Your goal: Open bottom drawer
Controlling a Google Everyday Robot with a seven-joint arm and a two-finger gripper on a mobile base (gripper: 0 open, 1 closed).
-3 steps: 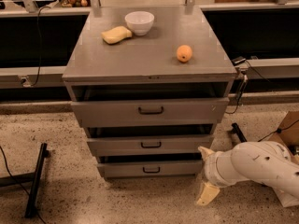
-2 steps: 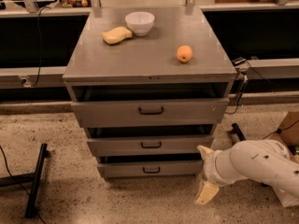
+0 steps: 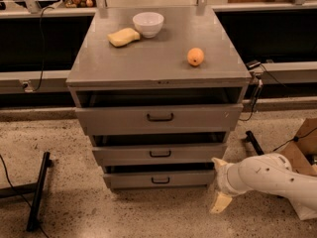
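The grey cabinet (image 3: 158, 68) has three drawer fronts stacked below its top. The bottom drawer (image 3: 159, 179) is the shortest and narrowest, with a small dark bar handle (image 3: 160, 181) at its centre. It sits near the floor, with a dark gap above it. My gripper (image 3: 219, 185) is at the end of the white arm (image 3: 270, 175), low at the right of the bottom drawer's right end, apart from the handle. Two cream fingers (image 3: 219, 202) show, one near the drawer's corner and one lower, spread apart and holding nothing.
On the cabinet top lie a white bowl (image 3: 148, 24), a yellow sponge (image 3: 123, 36) and an orange (image 3: 195, 56). A black stand leg (image 3: 38, 190) lies on the floor at left. A cardboard box (image 3: 303, 150) and cables sit at right.
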